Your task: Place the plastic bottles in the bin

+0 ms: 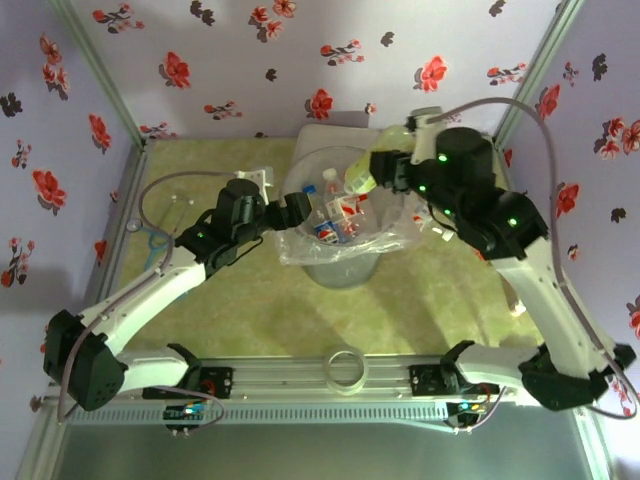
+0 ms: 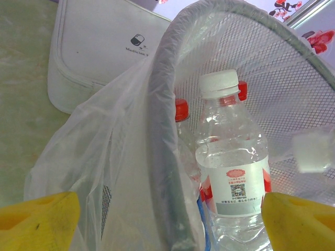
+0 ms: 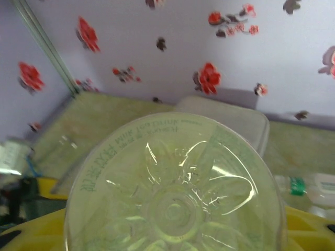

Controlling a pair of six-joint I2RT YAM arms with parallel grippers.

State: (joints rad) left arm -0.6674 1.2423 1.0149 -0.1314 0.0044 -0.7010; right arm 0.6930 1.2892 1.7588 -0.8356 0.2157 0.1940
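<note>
Base towards us, one clear bottle [image 3: 172, 201] with green lettering sits pinched in the right gripper [image 1: 386, 172], the single bin [image 2: 158, 136] below it. The left gripper [image 2: 167, 222] stands spread, the bin's rim between its fingers [image 2: 36, 222]. Just ahead we count three upright inside: a white-capped bottle [image 2: 233, 172] and two red-capped bottles [image 2: 181, 112]. Beyond lies one white box [image 2: 94, 52], with open mat [image 2: 21, 78] on its left.

White arm links [image 1: 150, 295], black joints [image 1: 465, 155], green lights [image 1: 441, 158], grey looping cables [image 1: 180, 176], yellow pads [image 2: 36, 219] on jaws.
</note>
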